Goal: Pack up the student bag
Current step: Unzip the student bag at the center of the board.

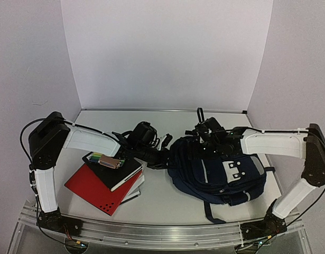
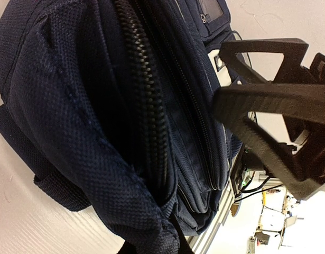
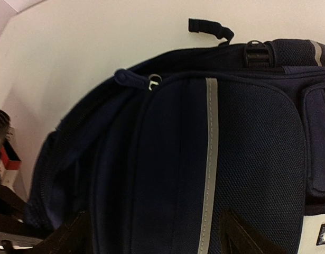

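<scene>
Left pincer (image 1: 155,155) is closed almost fully at the left edge of the student bag (image 1: 220,172). Its wrist view shows navy fabric bunching down into it, so it appears to have a fold of the bag pinched, though its own fingertips cannot be made out. Just beside that fold a long black zip (image 2: 146,95) runs along the bag's side.

Right pincer (image 3: 151,225) hangs over the top of the bag with its fingers spread wide and nothing between them. Below it lie the front panel, a pale grey stripe (image 3: 209,159) and a small metal zip pull (image 3: 153,80) at the upper seam.

The student bag lies on the right half of the worktop (image 1: 167,209), front panel up, with its white buckle patch (image 1: 233,169) facing the camera and a black strap (image 1: 211,212) trailing toward the near edge.

Well to the left of the bag, a black book (image 1: 113,173) rests on a red folder (image 1: 91,189). A small pouch (image 1: 107,160) with coloured items sits on top of the book.
</scene>
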Robot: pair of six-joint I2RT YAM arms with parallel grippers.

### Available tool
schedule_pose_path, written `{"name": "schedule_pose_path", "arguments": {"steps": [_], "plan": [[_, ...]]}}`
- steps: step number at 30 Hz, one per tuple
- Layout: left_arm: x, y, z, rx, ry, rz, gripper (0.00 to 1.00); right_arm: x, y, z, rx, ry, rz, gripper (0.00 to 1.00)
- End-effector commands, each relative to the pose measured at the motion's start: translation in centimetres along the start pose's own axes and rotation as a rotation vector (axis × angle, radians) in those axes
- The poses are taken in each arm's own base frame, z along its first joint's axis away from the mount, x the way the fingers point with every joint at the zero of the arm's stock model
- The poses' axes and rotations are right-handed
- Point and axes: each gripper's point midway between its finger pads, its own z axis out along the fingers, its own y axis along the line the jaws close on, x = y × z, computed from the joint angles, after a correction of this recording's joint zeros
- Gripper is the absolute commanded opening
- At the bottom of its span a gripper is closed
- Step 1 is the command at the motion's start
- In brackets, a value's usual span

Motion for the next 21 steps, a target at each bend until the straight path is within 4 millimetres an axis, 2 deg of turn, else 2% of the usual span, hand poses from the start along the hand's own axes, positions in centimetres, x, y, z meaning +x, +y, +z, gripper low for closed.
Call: {"name": "schedule_pose_path", "arguments": {"steps": [1,6,12,15,21], "plan": [[-2.5,-5.3,-1.9,0.123,-0.065,0.086,0.00,-0.1,-1.9,0.5,0.182,0.001,-0.086,0.77],[-2.7,-5.1,-2.1,0.101,-0.082,0.081,0.00,-0.1,-1.7,1.3,0.218,0.005,-0.100,0.71],[-2.8,-4.6,-2.5,0.071,-0.101,0.070,0.00,-0.8,-3.3,1.0,0.319,-0.034,-0.093,0.51],[-2.9,-4.0,-2.6,0.038,-0.111,0.052,0.00,-1.2,-4.1,0.4,0.365,-0.057,-0.077,0.35],[-3.3,-1.1,-3.6,-0.034,-0.151,-0.044,0.00,-2.5,-5.5,-1.7,0.440,-0.113,-0.068,0.02]]}}
